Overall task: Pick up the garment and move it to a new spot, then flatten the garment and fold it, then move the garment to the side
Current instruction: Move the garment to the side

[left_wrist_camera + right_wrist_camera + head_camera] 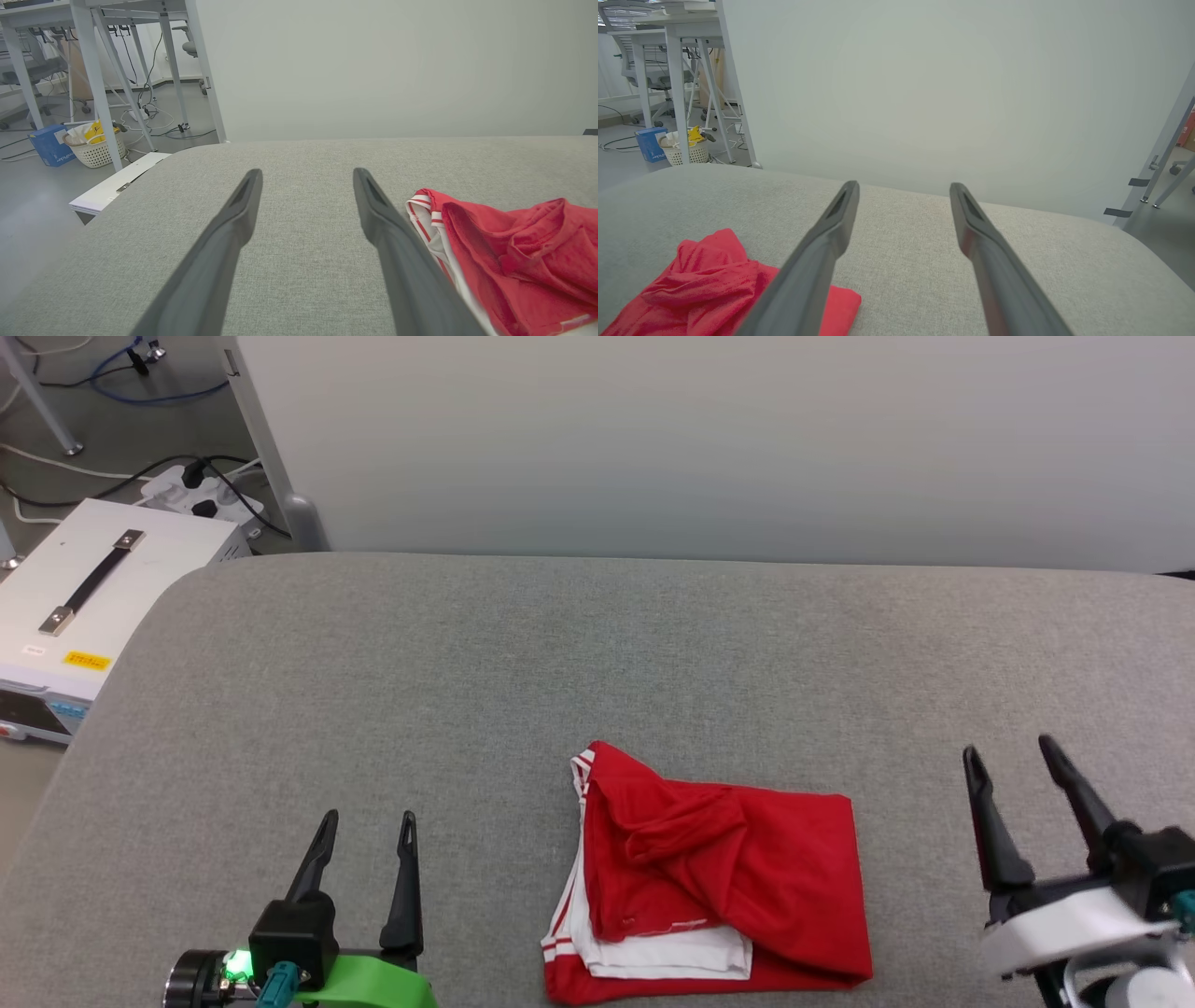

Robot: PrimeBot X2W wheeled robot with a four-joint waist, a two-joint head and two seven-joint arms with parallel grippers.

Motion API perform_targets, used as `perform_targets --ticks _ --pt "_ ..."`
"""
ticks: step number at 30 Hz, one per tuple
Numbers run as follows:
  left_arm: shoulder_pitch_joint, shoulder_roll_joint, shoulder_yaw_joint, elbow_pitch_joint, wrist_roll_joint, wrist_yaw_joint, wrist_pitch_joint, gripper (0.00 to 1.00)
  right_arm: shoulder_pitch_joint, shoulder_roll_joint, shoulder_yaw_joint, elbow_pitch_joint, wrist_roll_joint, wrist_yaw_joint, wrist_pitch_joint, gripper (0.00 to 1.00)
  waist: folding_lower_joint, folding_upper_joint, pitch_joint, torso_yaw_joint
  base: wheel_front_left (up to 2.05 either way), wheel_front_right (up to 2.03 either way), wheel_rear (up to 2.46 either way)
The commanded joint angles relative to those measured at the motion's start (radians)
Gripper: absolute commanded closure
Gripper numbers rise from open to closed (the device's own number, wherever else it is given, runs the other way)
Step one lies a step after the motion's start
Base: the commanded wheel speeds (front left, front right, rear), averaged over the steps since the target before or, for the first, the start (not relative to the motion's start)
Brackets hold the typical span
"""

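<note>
The garment (738, 877), a red jersey with white sleeve cloth and red-white striped trim, lies loosely folded and rumpled on the grey padded table (523, 653), near its front edge and a little right of centre. My left gripper (367, 825) stands open at the lower left, well clear of the cloth, with nothing between its fingers. My right gripper (1011, 752) is open at the lower right, apart from the garment's right edge. The left wrist view has the garment (514, 252) to the right of the open left gripper (307, 173). In the right wrist view the garment (714, 284) lies lower left of the open right gripper (903, 186).
A white equipment box (84, 607) with a black handle stands on the floor off the table's left edge, with a power strip (201, 495) and cables behind it. A pale wall (709, 439) runs behind the table. White desk legs (93, 74), a basket (96, 147) and a blue box (49, 144) stand far left.
</note>
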Motion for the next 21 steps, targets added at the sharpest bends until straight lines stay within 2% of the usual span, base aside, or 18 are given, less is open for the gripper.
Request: perform_targets --ticks 1,5,9,14,18,21 --pt "0.000 0.003 -0.001 0.001 -0.001 -0.001 -0.006 0.00 -0.048 -0.026 0.006 -0.002 0.009 -0.001 -0.006 0.00 0.0000 0.0000 0.008 0.001 0.00 0.00 0.00" --pt "-0.011 0.001 -0.004 0.001 -0.004 0.001 -0.006 0.00 -0.162 -0.124 0.056 0.029 0.052 -0.001 0.072 0.00 0.0000 0.0000 0.027 0.006 0.00 0.00 0.00" --pt "-0.023 0.000 -0.005 0.004 -0.006 0.000 -0.006 0.00 -0.262 -0.226 0.156 0.065 0.191 -0.001 0.304 0.00 0.0000 0.0000 0.045 0.014 0.00 0.00 0.00" --pt "-0.039 -0.001 -0.006 0.005 -0.008 0.000 -0.006 0.00 -0.325 -0.327 0.262 0.088 0.444 -0.001 0.647 0.00 0.0000 0.0000 0.069 0.027 0.00 0.00 0.00" --pt "-0.056 -0.003 -0.014 0.006 -0.008 -0.001 -0.006 0.00 -0.327 -0.358 0.309 0.098 0.610 -0.001 0.847 0.00 0.0000 0.0000 0.092 0.041 0.00 0.00 0.00" --pt "-0.074 -0.005 -0.025 0.007 -0.010 -0.001 -0.006 0.00 -0.317 -0.349 0.315 0.120 0.693 -0.001 0.923 0.00 0.0000 0.0000 0.114 0.058 0.00 0.00 0.00"
